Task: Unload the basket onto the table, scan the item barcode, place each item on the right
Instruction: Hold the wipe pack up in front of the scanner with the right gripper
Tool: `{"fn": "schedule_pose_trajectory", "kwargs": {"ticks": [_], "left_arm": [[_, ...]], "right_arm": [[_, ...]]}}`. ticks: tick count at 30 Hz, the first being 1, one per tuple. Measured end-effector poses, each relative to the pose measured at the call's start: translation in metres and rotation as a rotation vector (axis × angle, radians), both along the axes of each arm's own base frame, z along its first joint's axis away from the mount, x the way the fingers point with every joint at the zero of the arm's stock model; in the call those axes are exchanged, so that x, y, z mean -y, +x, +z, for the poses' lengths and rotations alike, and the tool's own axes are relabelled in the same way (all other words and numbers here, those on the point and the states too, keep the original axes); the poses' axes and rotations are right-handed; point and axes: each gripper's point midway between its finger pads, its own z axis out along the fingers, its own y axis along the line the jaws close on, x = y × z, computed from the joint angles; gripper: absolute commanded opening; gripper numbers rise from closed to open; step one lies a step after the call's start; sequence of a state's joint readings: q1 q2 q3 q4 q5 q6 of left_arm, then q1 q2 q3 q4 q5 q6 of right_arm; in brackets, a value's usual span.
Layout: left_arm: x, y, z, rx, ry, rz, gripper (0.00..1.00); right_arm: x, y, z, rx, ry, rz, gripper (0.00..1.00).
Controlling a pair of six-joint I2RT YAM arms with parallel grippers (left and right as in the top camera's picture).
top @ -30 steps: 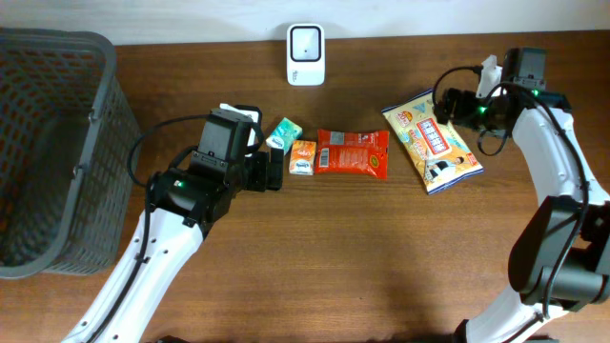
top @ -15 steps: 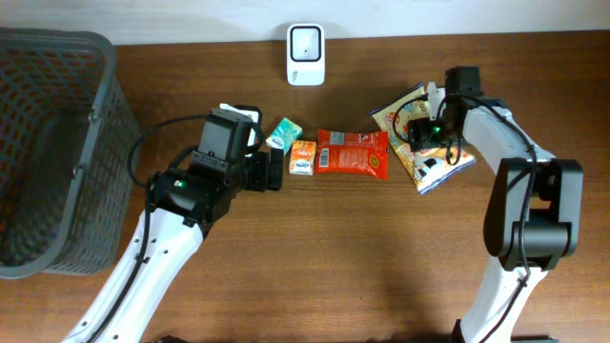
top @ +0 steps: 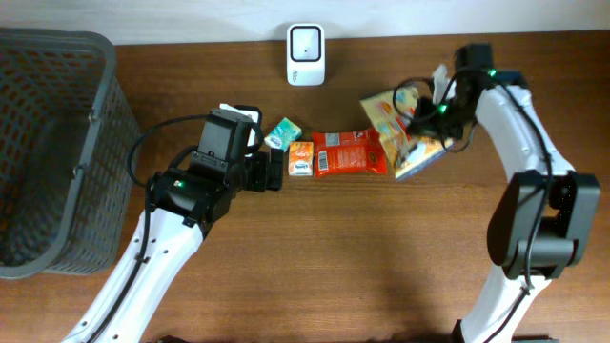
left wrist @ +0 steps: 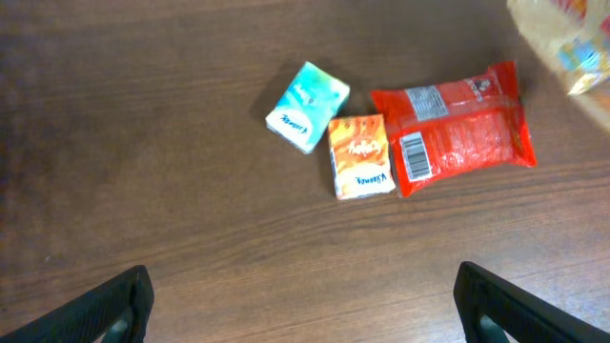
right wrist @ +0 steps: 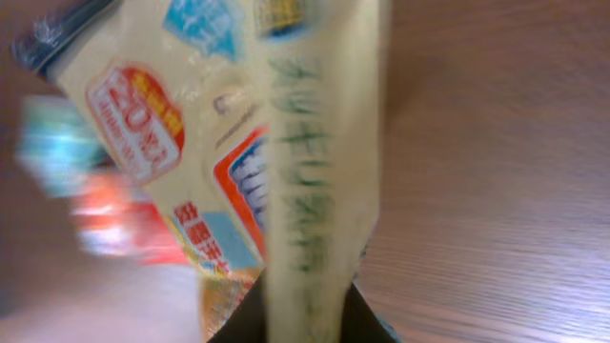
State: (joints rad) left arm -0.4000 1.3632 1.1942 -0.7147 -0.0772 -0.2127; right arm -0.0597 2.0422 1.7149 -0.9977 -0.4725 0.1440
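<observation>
"While the right gripper (top: 426,112) pinches the yellow snack bag (top: 389,122), tilted up beside the red packet (top: 351,152), is anything scanned?"
"Not yet — the scanner (top: 306,42) sits well apart; the left gripper (left wrist: 303,286) hangs spread, empty."

snack bag (right wrist: 219,114): blurred, cut off at top edge | basket (top: 91,143): cut off at left edge
</observation>
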Motion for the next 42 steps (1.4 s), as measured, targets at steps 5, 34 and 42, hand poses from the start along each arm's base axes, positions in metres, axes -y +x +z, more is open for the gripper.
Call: {"fn": "schedule_pose_trajectory", "kwargs": {"ticks": [5, 34, 42], "left_arm": [[0.0, 0.0, 0.0, 0.0, 0.0, 0.0, 0.99], [0.0, 0.0, 0.0, 0.0, 0.0, 0.0, 0.99], [0.0, 0.0, 0.0, 0.0, 0.0, 0.001, 0.99]], "right_arm": [[-0.04, -0.008, 0.079, 0.026, 0.381, 0.02, 0.04], [-0.12, -0.053, 0.172, -0.247, 1.027, 0.124, 0.04], [-0.111, 0.014, 0.112, 0.008, 0.578, -0.02, 0.04]]}}
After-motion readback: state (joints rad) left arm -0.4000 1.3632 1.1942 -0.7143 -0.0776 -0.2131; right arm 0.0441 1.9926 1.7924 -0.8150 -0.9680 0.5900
